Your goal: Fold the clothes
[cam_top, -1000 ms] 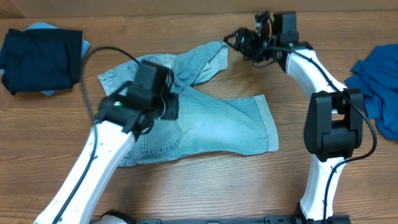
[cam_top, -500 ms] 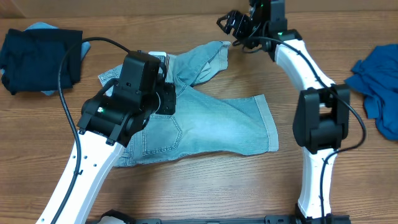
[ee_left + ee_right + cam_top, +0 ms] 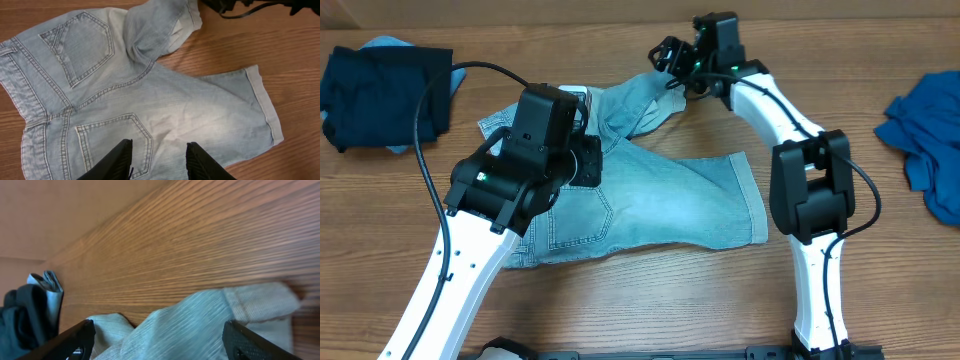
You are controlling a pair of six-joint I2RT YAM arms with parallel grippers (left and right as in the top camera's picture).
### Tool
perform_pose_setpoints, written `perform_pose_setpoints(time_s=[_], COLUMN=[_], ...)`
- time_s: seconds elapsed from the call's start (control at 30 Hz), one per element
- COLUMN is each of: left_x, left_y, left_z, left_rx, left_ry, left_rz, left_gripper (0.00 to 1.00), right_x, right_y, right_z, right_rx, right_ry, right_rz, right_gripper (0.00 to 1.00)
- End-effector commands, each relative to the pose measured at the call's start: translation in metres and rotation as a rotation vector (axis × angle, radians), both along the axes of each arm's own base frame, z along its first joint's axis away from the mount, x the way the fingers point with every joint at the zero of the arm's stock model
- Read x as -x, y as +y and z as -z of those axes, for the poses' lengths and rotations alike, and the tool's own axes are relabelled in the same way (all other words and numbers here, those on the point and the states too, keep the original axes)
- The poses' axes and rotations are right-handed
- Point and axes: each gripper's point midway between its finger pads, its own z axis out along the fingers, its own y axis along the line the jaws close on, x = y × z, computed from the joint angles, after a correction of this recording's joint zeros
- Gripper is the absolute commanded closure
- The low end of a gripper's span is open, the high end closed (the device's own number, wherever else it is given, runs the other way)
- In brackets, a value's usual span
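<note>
Swung leftward over the last second, the right gripper [image 3: 670,60] is now set at the cuffed end of the upturned leg [image 3: 640,100] of the denim shorts [image 3: 660,205], which are spread back-side up at the middle of the wooden table [image 3: 720,310]. Pale washed denim, two stitched five-sided back pockets [image 3: 82,45] and a turned-up hem [image 3: 262,102] on the flat leg are shown plainly by the left wrist view. There the left gripper [image 3: 159,161] is seen parted and empty above the lower pocket. Widely parted, empty right fingers [image 3: 75,340] are shown by the right wrist view, with the pale leg cloth lying just ahead. A navy garment [image 3: 385,95] at the far left and a crumpled royal-blue garment [image 3: 925,135] at the right edge are seen clearly only from overhead, well apart from the shorts.
</note>
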Motion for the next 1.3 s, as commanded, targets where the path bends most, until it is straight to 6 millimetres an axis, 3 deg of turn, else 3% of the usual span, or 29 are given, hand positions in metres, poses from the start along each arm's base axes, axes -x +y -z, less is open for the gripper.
perform_pose_setpoints(time_s=[0.0,0.5,0.6,0.63,0.7,0.87,0.93,1.03,1.1,1.17,1.27], left_x=[0.0,-0.002,-0.002,-0.002,-0.002,-0.002,-0.002,-0.002,-0.002,-0.002,-0.001], left_y=[0.0,0.004,0.003,0.003,0.003,0.003,0.003,0.003,0.003,0.003,0.004], left_z=[-0.004,-0.004,-0.004,-0.004,-0.003,-0.004,-0.004,-0.004,-0.004,-0.003,-0.003], left_rx=[-0.004,-0.021,-0.021,-0.021,-0.02,-0.02,-0.02,-0.02,-0.02,-0.02,-0.022], left_ry=[-0.007,-0.013,-0.013,-0.013,-0.013,-0.013,-0.013,-0.013,-0.013,-0.012,-0.007], left_rz=[0.016,0.002,0.002,0.002,0.002,0.002,0.002,0.002,0.002,0.002,0.002], left_gripper=[0.61,0.6,0.6,0.6,0.6,0.6,0.59,0.59,0.6,0.59,0.59], right_x=[-0.002,0.015,0.007,0.004,0.0,-0.003,-0.001,0.001,0.004,0.006,0.005], right_y=[-0.003,0.002,0.003,0.003,-0.002,-0.006,-0.006,-0.005,-0.002,0.002,0.004], right_z=[0.023,0.027,0.023,0.022,0.023,0.026,0.03,0.044,0.058,0.067,0.068], right_rx=[0.011,0.022,0.029,0.029,0.032,0.046,0.045,0.037,0.025,0.013,0.01], right_ry=[0.046,0.08,0.035,0.028,0.037,0.038,0.05,0.088,0.124,0.135,0.13], right_rz=[0.038,-0.068,-0.051,-0.037,0.017,0.048,0.051,0.066,0.082,0.067,0.059], right_gripper=[0.18,0.2,0.34,0.45,0.55,0.54,0.49,0.5,0.53,0.67,0.76])
